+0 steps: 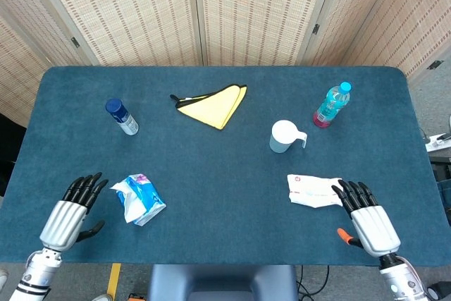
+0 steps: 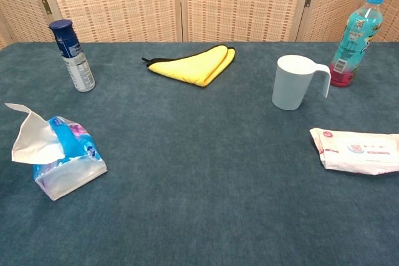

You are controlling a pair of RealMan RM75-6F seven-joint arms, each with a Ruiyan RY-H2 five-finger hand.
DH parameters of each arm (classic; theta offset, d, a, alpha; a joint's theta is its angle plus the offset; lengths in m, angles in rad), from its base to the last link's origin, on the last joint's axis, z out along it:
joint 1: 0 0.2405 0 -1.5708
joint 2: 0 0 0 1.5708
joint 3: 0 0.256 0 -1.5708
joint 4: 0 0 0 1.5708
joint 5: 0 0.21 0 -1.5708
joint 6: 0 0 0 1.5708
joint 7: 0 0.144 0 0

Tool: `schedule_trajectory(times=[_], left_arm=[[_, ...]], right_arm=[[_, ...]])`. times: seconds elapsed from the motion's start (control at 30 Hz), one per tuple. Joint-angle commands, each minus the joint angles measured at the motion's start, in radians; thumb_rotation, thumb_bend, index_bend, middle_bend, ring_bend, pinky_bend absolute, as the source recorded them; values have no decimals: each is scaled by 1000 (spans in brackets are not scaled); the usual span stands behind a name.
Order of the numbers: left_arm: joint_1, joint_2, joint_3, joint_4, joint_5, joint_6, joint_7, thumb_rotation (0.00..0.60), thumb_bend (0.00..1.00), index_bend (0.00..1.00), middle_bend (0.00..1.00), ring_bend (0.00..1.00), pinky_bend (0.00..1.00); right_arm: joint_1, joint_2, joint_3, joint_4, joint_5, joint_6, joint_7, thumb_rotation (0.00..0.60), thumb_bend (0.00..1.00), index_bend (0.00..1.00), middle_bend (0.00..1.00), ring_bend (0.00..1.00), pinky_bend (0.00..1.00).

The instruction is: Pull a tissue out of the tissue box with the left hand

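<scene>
The tissue box is a soft blue-and-white pack [image 1: 141, 201] [image 2: 67, 162] lying at the front left of the blue table. A white tissue [image 2: 32, 138] sticks up out of its top, leaning left. My left hand [image 1: 70, 213] hovers open just left of the pack, fingers stretched forward, a small gap from it. My right hand [image 1: 368, 218] hovers open at the front right, fingertips at the edge of a white wipes pack [image 1: 313, 189] [image 2: 360, 150]. Neither hand shows in the chest view.
A blue-capped spray can [image 1: 122, 117] stands at the back left. A folded yellow cloth [image 1: 211, 106] lies at the back middle. A white mug [image 1: 285, 136] and a blue drink bottle [image 1: 331, 105] stand to the right. The table's front edge [image 1: 225, 264] runs close behind both hands.
</scene>
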Motion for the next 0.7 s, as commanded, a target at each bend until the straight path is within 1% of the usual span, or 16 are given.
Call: schedule_trajectory(times=[0.03,0.2,0.37,0.43,0.57,0.67,0.7], left_arm=[[-21,-29,-1,15,4,-22,16,600,307,3,0,0,128],[-56,-60,-13,24,8,-56,44,600,308,26,0,0,128],[-73,-68,-18,25,2,-79,65,600,311,54,0,0,130],[-86,-71,-24,24,-8,-99,90,600,335,75,0,0,130],[-106,-77,-34,34,-31,-128,104,600,381,146,0,0,141],[-113,-83,-34,44,-36,-131,94,600,411,239,0,0,150],[-116,-87,-34,49,-37,-133,90,600,419,288,0,0,153]], right_arm=[[1,1,0,0,0,-1,2,600,146,0,0,0,35],[5,2,5,1,8,-10,8,600,146,0,0,0,35],[7,3,7,0,13,-14,9,600,146,0,0,0,35],[7,4,8,-1,14,-14,11,600,146,0,0,0,35],[6,5,4,-2,7,-11,11,600,146,0,0,0,35],[6,3,3,-1,7,-13,8,600,146,0,0,0,35],[6,3,3,-1,8,-15,7,600,145,0,0,0,35]])
